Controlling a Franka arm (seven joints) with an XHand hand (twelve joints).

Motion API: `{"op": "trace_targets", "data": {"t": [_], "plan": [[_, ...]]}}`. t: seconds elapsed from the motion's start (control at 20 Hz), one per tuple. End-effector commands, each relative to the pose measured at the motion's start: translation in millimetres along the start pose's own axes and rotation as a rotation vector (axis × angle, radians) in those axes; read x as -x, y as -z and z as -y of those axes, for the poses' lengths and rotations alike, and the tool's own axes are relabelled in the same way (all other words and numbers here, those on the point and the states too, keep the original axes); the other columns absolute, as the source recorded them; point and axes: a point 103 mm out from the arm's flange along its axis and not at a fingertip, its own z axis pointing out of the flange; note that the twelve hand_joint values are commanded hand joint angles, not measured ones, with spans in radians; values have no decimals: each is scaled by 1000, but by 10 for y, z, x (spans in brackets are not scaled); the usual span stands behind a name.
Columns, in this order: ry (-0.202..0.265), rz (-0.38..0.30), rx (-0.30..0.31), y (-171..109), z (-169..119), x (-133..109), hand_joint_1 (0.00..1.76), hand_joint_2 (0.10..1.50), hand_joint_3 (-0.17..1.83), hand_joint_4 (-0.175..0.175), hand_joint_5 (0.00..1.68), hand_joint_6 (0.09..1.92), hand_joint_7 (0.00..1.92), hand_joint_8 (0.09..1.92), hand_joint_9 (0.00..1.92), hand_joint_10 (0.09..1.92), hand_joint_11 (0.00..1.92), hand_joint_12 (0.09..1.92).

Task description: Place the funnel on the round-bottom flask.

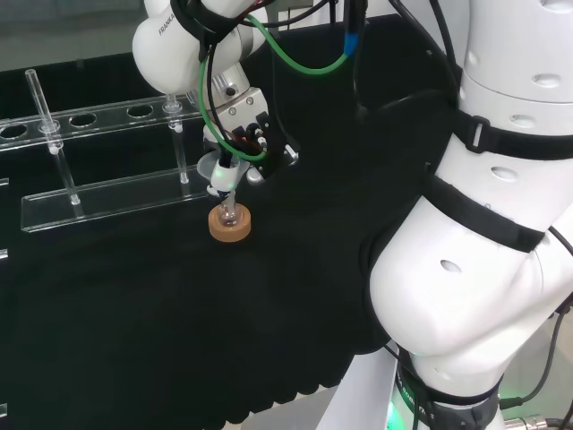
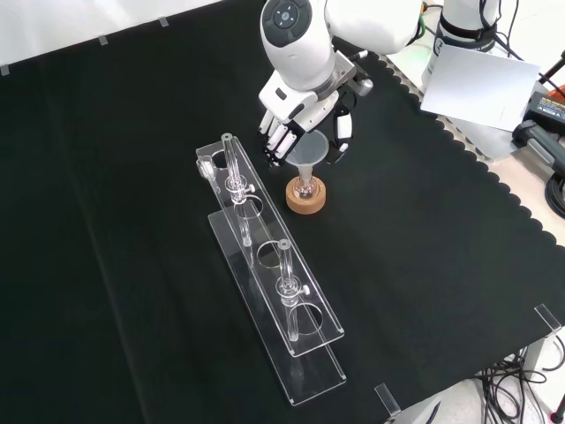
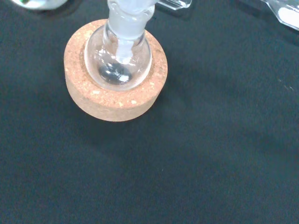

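A black cloth covers the bench, its scalloped edge running down the right of the front view. The landmark is a cork ring standing on the cloth. In the front view the cloth to the right of the ring and below it is bare out to the scalloped edge. Just left of the ring lies a long clear rack, stretching away toward the lower part of that view, with two clear tubes upright in its holes; the gap between the ring and the rack's near edge is narrow.

Directly above the ring hangs the hand, coming in from the top of the front view. Its fingers and thumb curl round the wide grey mouth of the funnel, grasping it.

A small round-bottom flask sits in the ring. In the wrist view the funnel's stem reaches down inside the flask's neck, so the funnel stands over the flask
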Motion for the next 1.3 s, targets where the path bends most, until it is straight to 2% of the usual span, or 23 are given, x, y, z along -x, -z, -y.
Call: {"op": "trace_targets", "data": {"t": [0.05,0.55,0.8,0.95,1.15,1.3], "plan": [[-6,8,-3,-5,-6,-7,706,643,599,-47,413,285,366,757,742,573,582,1259],[14,-2,28,-19,7,24,699,645,596,-48,403,263,338,753,721,573,570,1261],[21,-11,76,24,58,2,622,629,548,-38,293,105,93,718,405,660,345,1374],[20,-20,105,61,102,20,556,630,467,-28,205,87,11,569,206,745,206,1444],[29,-35,144,102,176,85,527,639,414,-23,168,87,0,466,120,791,150,1472],[30,-49,179,129,245,188,486,636,381,-24,170,87,0,512,138,797,152,1477]]}}
